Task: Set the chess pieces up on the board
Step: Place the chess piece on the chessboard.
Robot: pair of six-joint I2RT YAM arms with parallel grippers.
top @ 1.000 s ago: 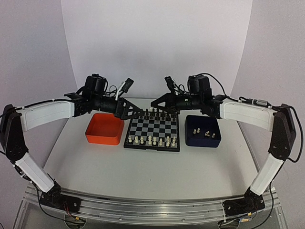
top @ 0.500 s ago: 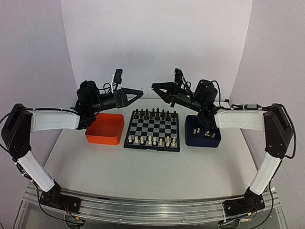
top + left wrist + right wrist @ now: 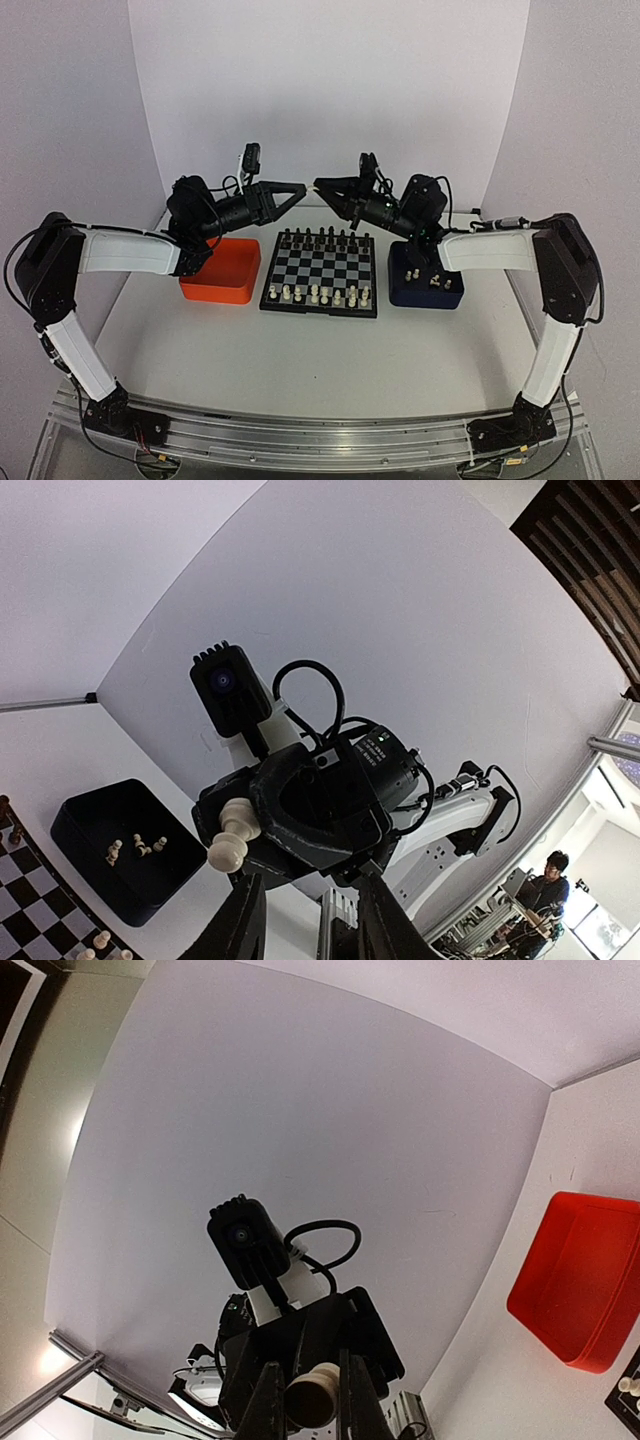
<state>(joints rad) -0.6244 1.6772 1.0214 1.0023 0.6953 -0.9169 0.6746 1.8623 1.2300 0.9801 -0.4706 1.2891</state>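
Chess piece (image 3: 232, 835) pinched in right jaws hangs above the board (image 3: 320, 265), facing half-spread, empty left jaws, apparently for a handover.

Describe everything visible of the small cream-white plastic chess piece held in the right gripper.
The cream-white plastic chess piece is small, smooth and one colour: a rounded head, a narrow collared neck and a wider round base. Its shape is that of a pawn. It is pinched between the two black fingers of the right gripper, which is shut on it; nothing else touches it. It is held in the air by the far side of the black and pale grey chessboard. The right wrist view shows only one round end.
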